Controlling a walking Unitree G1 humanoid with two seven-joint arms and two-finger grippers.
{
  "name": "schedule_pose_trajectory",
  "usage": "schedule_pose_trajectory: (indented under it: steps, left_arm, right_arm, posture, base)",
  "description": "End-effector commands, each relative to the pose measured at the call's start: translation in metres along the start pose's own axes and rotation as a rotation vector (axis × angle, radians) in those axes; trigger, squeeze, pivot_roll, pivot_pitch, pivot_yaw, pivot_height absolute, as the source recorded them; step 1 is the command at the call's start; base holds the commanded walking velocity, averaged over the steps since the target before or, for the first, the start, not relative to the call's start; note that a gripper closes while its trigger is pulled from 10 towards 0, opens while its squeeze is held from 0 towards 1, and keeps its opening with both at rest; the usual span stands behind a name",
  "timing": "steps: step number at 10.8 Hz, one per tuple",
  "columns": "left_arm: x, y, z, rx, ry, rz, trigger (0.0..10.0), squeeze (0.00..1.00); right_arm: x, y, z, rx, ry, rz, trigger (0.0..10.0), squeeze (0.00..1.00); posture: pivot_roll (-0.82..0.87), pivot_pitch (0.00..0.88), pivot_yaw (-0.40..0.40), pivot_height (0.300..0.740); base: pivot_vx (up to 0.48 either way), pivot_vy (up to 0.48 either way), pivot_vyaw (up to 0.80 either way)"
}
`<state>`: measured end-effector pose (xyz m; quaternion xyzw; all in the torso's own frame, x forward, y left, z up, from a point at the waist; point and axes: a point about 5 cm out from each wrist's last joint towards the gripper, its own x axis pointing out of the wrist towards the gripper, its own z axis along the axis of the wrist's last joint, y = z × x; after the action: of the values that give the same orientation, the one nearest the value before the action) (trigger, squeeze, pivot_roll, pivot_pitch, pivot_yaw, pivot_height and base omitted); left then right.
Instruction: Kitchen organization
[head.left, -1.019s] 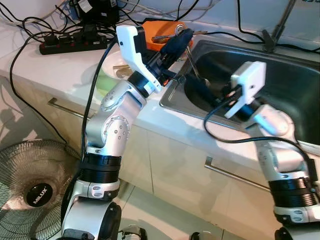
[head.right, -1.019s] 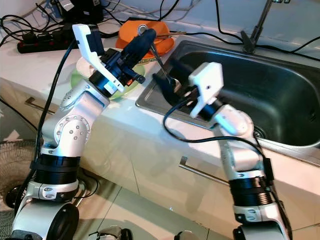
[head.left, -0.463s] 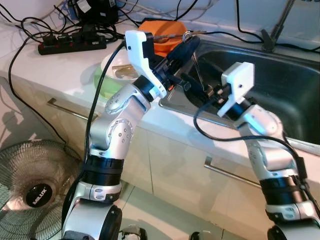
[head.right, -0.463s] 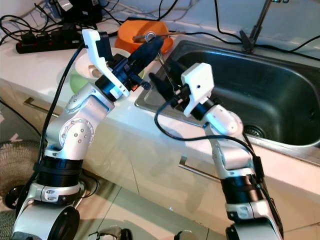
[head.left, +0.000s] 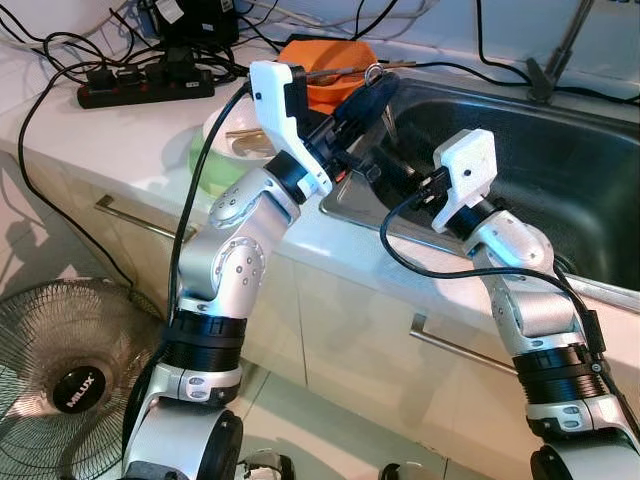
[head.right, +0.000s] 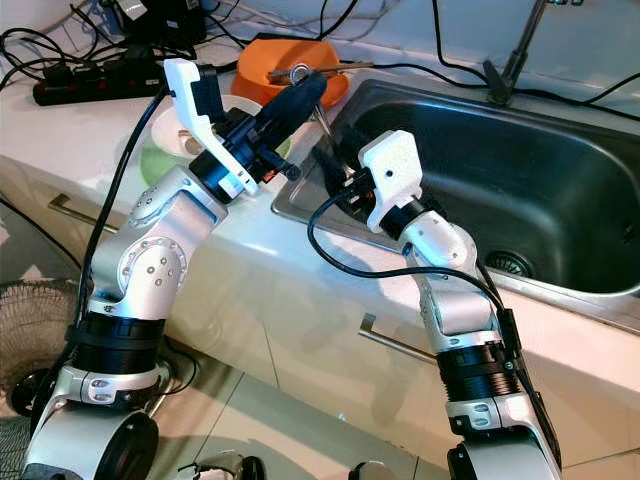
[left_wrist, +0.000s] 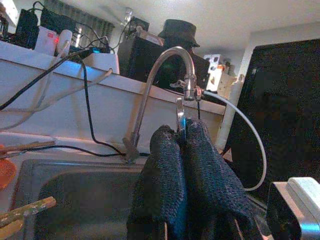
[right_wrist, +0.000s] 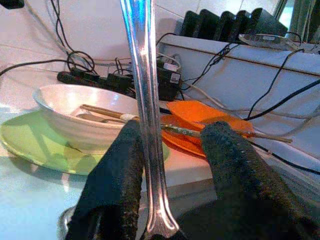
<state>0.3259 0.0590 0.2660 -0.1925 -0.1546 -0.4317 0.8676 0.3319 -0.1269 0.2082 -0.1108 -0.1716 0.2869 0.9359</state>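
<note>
A slender polished steel utensil (right_wrist: 145, 115) is clenched near its ring end by the left pincer (head.left: 368, 95), whose two black fingers (left_wrist: 165, 190) are pressed together around the metal above the left edge of the dark stainless sink (head.right: 560, 190). The utensil hangs down from that grip, and its flared handle end lies between the parted fingers (right_wrist: 115, 185) of the right pincer (head.right: 333, 172), which is released; one finger looks to be just beside the handle, the other apart from it.

Compared with a second ago, the right arm has been brought down and over towards the left pincer, so that its fingers now straddle the utensil; in the last half second only a small further approach has been made. The left pincer has been kept almost in place. This is judged to be a hand-over being prepared, with the utensil not yet transferred.

Beyond the right pincer, on the white table (head.left: 120, 140), a white ceramic bowl (right_wrist: 75, 112) holding wooden chopsticks is seen on a round green plate (right_wrist: 30, 145), with an orange plate (right_wrist: 210, 117) alongside.
</note>
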Motion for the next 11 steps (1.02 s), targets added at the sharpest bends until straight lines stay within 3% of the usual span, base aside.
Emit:
schedule_pose_trajectory:
  steps: [1, 11]
  left_arm:
    - [-0.0006, -0.0021, 0.0029, 0.021, -0.001, -0.01, 10.0, 0.0]
    - [0.0004, -0.0006, 0.002, 0.057, 0.005, 0.004, 10.0, 0.0]
  right_arm:
    - [0.0056, 0.0025, 0.0048, -0.013, -0.023, 0.01, 0.0, 0.0]
    - [0.0079, -0.0009, 0.0061, -0.015, -0.048, -0.03, 0.0, 0.0]
  posture:
    - [0.04, 0.069, 0.072, 0.74]
    - [0.04, 0.069, 0.075, 0.74]
  base:
    - [0.0, 0.0, 0.0]
    - [0.0, 0.0, 0.0]
